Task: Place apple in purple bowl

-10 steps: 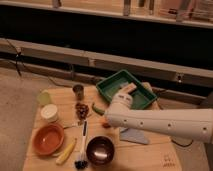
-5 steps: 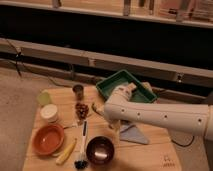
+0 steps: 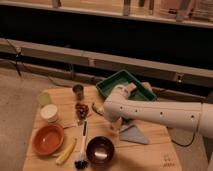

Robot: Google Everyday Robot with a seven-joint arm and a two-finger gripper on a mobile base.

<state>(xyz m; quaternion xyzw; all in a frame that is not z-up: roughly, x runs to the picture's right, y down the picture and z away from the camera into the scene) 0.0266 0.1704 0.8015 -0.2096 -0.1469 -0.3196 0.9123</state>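
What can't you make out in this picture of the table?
Camera view:
The gripper, hanging under the white arm near the grey cloth: its upper part is covered by the arm.
The apple: only a sliver shows at the arm's left edge.
The green tray: right half hidden behind the arm.

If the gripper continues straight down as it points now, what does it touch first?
Probably the wooden table, between the purple bowl and the grey cloth; the gripper hangs above there, but depth is unclear.
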